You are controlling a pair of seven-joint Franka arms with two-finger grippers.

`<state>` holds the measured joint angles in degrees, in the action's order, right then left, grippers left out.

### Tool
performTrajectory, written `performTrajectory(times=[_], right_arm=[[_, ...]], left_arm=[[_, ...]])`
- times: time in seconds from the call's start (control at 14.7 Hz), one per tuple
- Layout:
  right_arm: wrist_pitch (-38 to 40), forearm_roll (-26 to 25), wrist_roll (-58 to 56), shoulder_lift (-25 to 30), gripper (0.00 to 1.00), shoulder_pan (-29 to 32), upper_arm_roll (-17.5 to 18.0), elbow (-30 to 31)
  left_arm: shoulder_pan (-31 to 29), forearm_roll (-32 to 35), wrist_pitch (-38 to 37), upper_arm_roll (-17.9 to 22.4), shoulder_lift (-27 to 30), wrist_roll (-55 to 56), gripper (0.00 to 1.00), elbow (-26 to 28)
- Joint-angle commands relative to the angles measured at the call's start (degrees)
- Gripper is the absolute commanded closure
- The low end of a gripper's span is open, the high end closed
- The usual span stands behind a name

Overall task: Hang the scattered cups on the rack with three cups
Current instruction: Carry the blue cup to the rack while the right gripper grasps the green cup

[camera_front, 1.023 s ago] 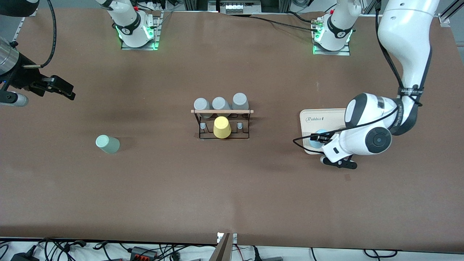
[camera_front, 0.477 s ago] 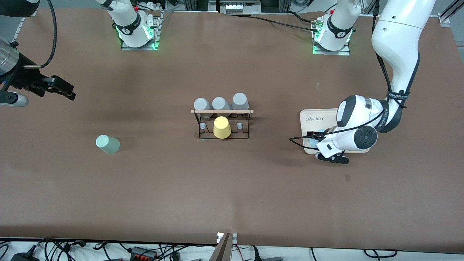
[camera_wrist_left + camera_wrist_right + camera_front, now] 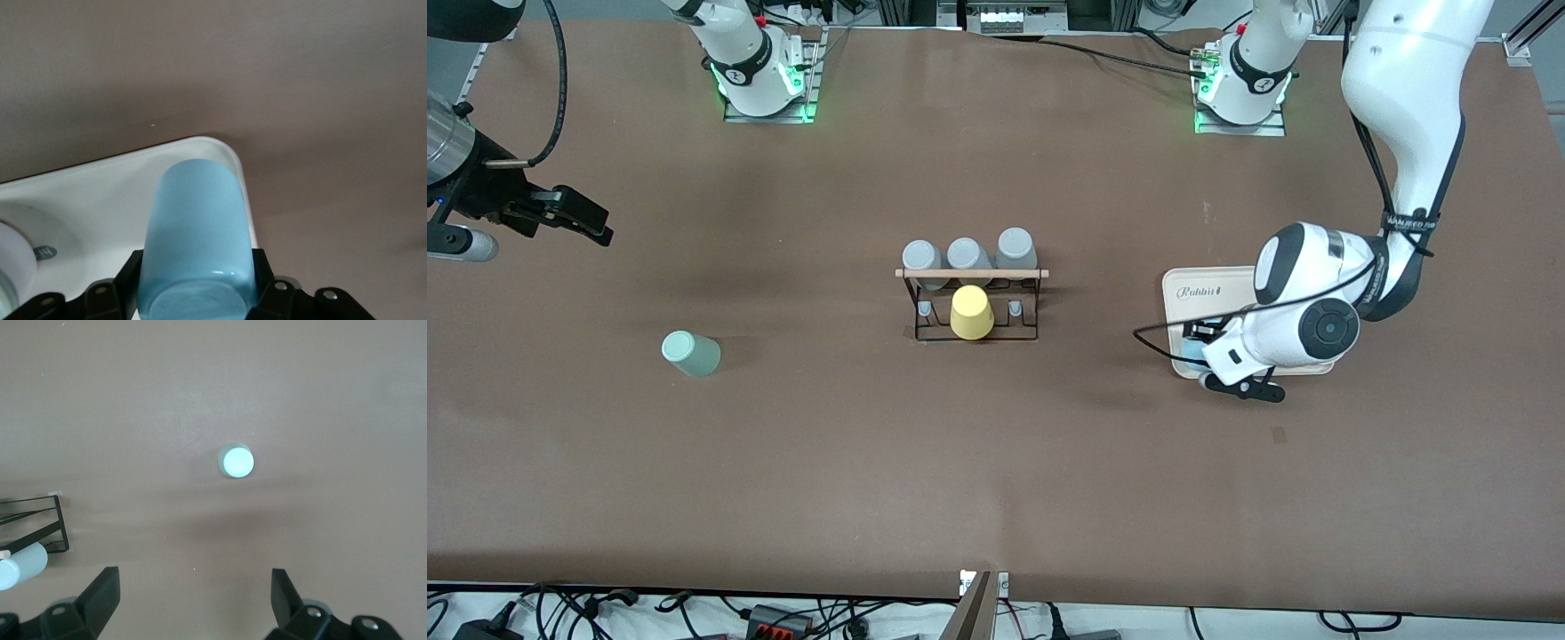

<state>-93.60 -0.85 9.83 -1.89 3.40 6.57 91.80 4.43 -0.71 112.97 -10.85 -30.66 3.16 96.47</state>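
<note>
The light blue cup lies on the cream tray toward the left arm's end of the table. My left gripper is shut on it, with a finger pressed against each side. In the front view the hand hides nearly all of it. The pale mint green cup stands on the table toward the right arm's end and also shows in the right wrist view. My right gripper waits open and empty over bare table near that end. The black wire rack stands mid-table.
The rack holds three grey cups along its wooden rod and a yellow cup on its nearer side. A corner of the rack shows in the right wrist view. A white round object also sits on the tray.
My left arm has come down and drawn in over the tray, and its hand now covers the light blue cup. The right arm and the mint cup have not moved.
</note>
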Motion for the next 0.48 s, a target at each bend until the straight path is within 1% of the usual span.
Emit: performTrajectory(times=[0.0, 0.14, 0.2, 0.27, 0.41], right_arm=[[-0.2, -0.8, 1.2, 0.0, 0.0, -0.3, 0.2, -0.2], [-0.2, -0.9, 1.2, 0.0, 0.0, -0.3, 0.3, -0.2], [-0.2, -0.9, 1.2, 0.0, 0.0, -0.4, 0.3, -0.2], [-0.1, -1.1, 1.0, -0.1, 0.0, -0.4, 0.3, -0.3], [-0.1, -1.3, 0.5, -1.8, 0.0, -0.2, 0.3, -0.3]], left_arm=[[4.7, -0.7, -8.5, -0.8, 0.6, 0.6, 0.99, -9.3], [7.8, -2.1, -10.1, -0.9, 0.3, 6.5, 0.99, -13.1], [8.6, -3.8, -10.1, -1.2, 0.4, 10.2, 0.99, -14.7], [10.6, -6.0, -10.1, -1.5, 0.2, 13.9, 0.99, -17.0], [14.5, -7.7, -10.1, -1.5, -1.5, 22.4, 0.99, -23.2]])
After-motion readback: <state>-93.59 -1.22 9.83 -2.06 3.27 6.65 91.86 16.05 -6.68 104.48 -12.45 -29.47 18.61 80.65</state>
